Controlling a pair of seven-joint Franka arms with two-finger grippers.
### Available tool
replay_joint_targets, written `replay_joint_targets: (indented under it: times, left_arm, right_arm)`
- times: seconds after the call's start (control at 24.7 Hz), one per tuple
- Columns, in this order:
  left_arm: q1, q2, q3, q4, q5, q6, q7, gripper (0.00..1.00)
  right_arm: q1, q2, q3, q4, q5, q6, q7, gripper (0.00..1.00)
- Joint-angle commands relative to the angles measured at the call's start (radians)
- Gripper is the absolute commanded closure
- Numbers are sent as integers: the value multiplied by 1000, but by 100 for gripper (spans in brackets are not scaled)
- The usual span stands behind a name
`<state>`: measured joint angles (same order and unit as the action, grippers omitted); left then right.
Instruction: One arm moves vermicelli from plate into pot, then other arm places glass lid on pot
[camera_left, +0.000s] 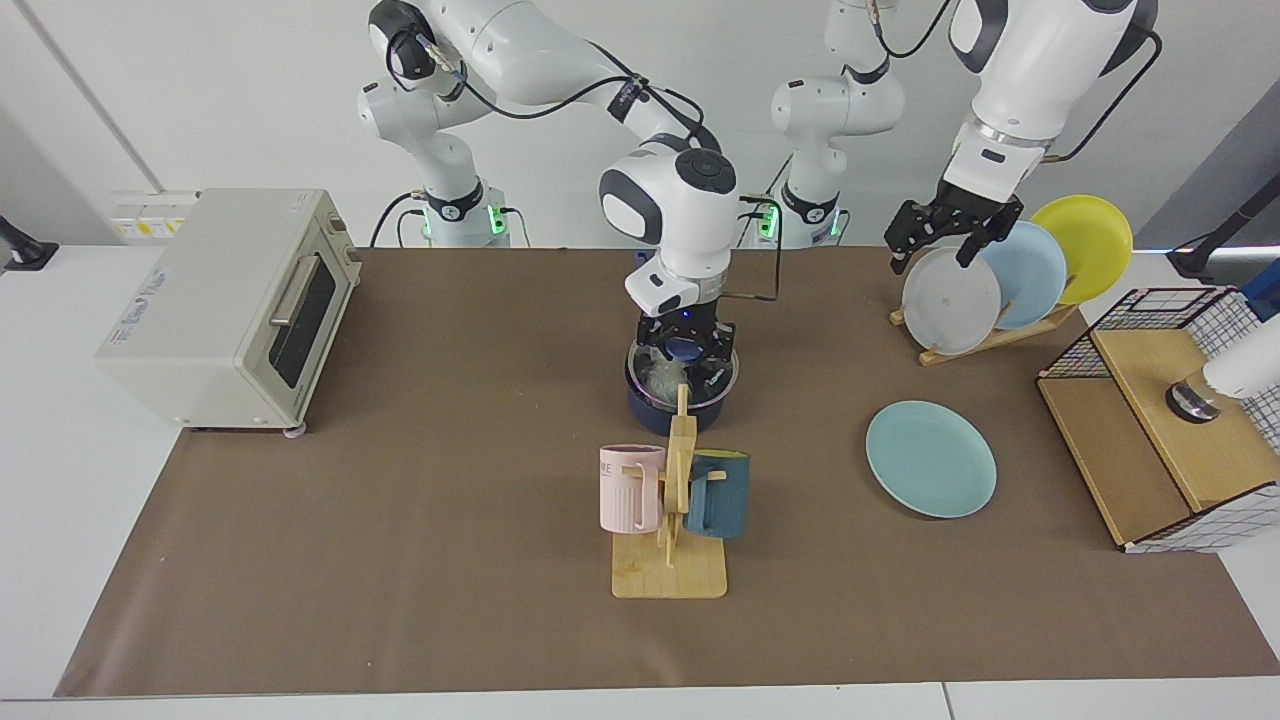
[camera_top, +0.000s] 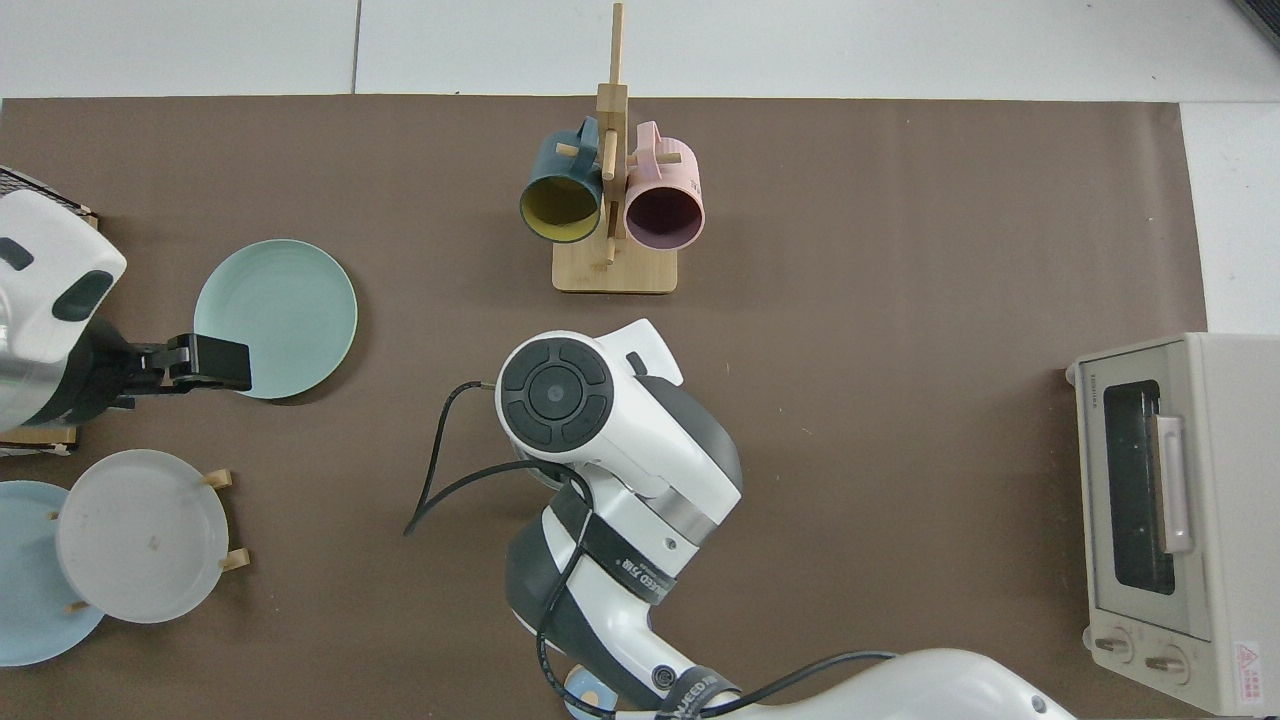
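Brown paper covered the bench (camera_left: 400, 560), with a toaster oven (camera_left: 225, 305) at one end and a wire-sided wooden crate (camera_left: 1165, 430) at the other. Near the middle stood the pot (camera_left: 650, 408), just behind a wooden mug tree (camera_left: 672, 520) carrying a pink mug (camera_left: 630, 488) and a dark blue mug (camera_left: 718, 494). The right gripper (camera_left: 686, 352) was down on the pot, closed on the blue knob of the lid (camera_left: 648, 372), which lay level on the pot's rim. Vermicelli (camera_left: 660, 378) showed as a pale tangle through the glass. From above, the right arm's wrist hid pot, lid and noodles completely. The plate (camera_left: 931, 458) lay bare on the paper, well apart from the pot, toward the crate. The left gripper (camera_left: 940, 243) waited in the air beside the plate rack (camera_left: 985, 335), its fingers spread apart and holding nothing, just above the white plate (camera_left: 950, 300) standing there with a pale blue (camera_left: 1030, 265) and a yellow one (camera_left: 1095, 240)
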<state>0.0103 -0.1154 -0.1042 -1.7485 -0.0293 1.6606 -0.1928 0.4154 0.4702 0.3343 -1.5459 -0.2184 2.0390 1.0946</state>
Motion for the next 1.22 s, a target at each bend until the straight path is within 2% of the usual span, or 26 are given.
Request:
replay_joint_targets:
  times: [0.0,0.57,0.77,1.18]
  left_arm:
    - [-3,-10,6,-5,-7,-7,7,0]
    - [-3,-10,6,-5,-7,-7,7,0]
    - [-3,-10,6,-5,-7,-7,7,0]
    - [-3,-10,6,-5,-7,-7,7,0]
  right_arm:
    - [-1,10,2,15,-24,21,42,100]
    - [-27,8,5,-20,-4,18,30,100]
    - [-29,8,5,-20,60,23,30,100]
    - [-41,-1,6,-54,67,24,27,100]
